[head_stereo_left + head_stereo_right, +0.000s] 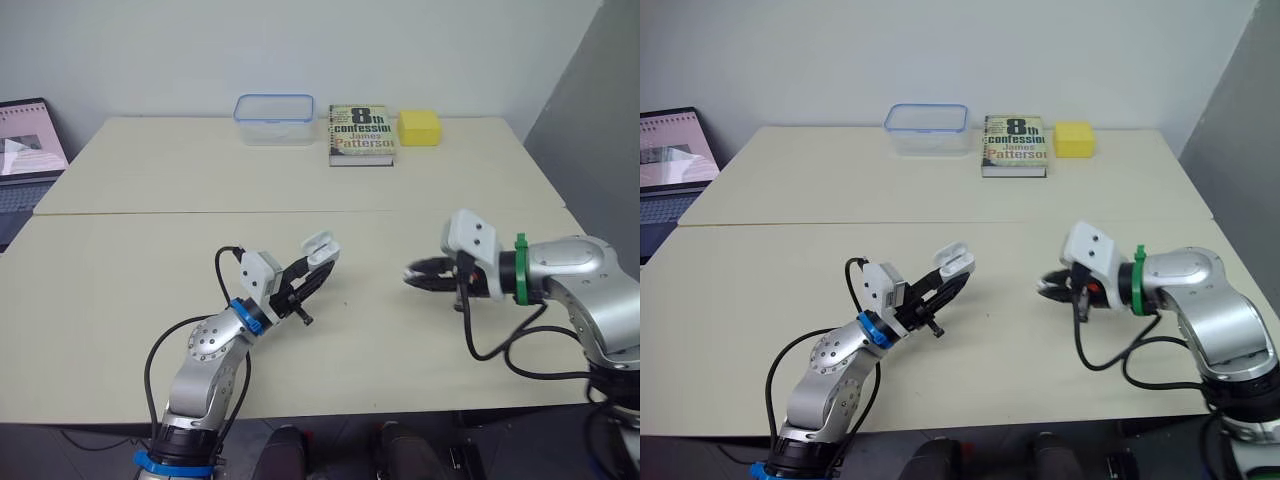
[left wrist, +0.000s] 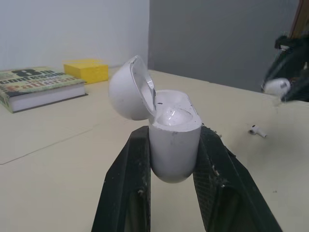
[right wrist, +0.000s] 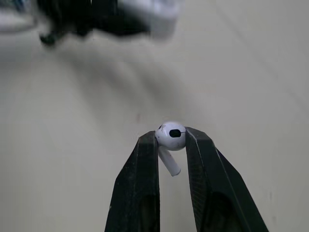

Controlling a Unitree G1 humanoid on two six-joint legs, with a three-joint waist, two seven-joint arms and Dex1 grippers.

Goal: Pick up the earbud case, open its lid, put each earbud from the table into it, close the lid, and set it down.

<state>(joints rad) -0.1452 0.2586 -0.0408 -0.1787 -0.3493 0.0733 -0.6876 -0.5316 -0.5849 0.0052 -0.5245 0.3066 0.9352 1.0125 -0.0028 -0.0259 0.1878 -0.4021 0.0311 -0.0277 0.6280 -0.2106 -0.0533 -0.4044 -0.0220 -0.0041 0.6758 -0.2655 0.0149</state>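
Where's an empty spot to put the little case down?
Bare: the wide table stretch from the left gripper and right gripper out to the far row of container, book, yellow block. Crowded: around the grippers, where a loose earbud lies.

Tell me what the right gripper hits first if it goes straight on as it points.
Likely the left gripper, which holds the open earbud case, across a stretch of table. The earbud in the right gripper's jaws would touch first; depth unclear.

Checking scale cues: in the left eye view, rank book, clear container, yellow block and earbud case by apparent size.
1. Clear container, book: about alike
2. Yellow block
3. Earbud case, though nearest the camera
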